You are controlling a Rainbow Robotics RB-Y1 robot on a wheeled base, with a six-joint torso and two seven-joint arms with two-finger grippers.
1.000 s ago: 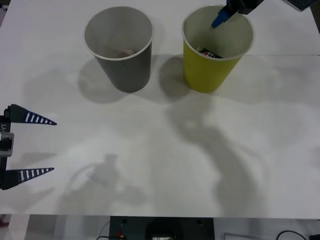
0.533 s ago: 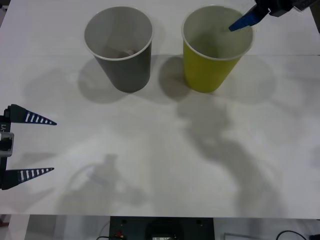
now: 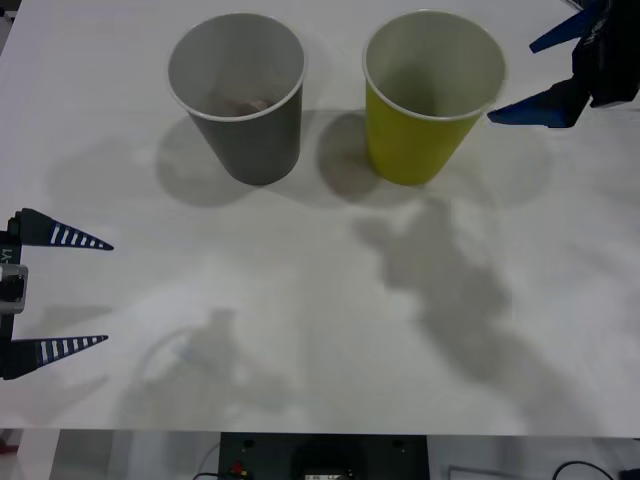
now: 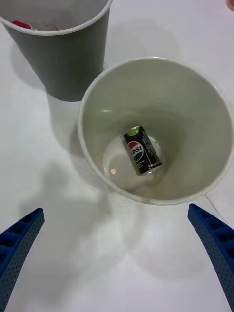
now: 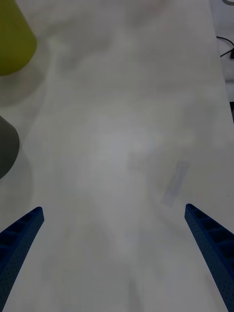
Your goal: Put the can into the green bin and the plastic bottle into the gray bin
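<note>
Toward the table's far edge I see the can (image 4: pixel 142 151) lying on its side inside the green bin (image 3: pixel 433 95), the gray bin (image 3: pixel 238 95) beside it. My right gripper (image 3: pixel 540 75) hovers just beside the green bin, jaws wide and empty. My left gripper (image 3: pixel 85 292) sits at the table's near left edge, jaws wide.

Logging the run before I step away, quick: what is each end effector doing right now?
Left end effector: open, empty, parked at the table's near left edge.
Right end effector: open, empty, beside the green cup; the can lies inside it.
</note>
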